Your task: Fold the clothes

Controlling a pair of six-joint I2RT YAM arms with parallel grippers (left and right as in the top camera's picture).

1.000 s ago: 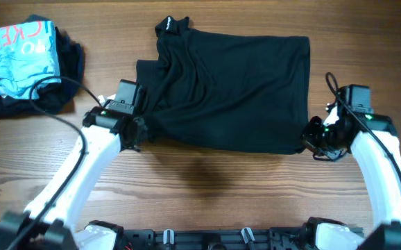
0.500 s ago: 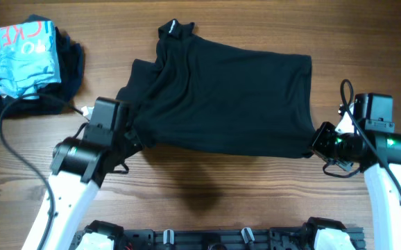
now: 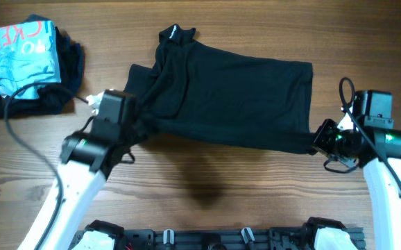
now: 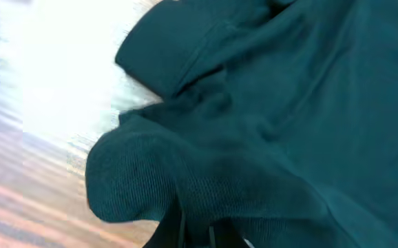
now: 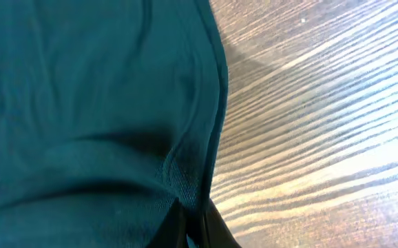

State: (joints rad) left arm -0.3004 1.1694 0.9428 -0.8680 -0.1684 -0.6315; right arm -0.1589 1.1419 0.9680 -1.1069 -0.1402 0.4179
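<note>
Pinching the shirt (image 3: 235, 104) at its two near corners, the left end effector (image 3: 137, 128) and right end effector (image 3: 316, 142) are each clamped on black fabric. The shirt stretches between them over the table (image 3: 256, 208), just right of the blue-topped pile (image 3: 20, 55), its near edge raised.

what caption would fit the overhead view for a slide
Left hand and right hand grip the black shirt by its near corners, its near edge raised off the wooden table.
</note>
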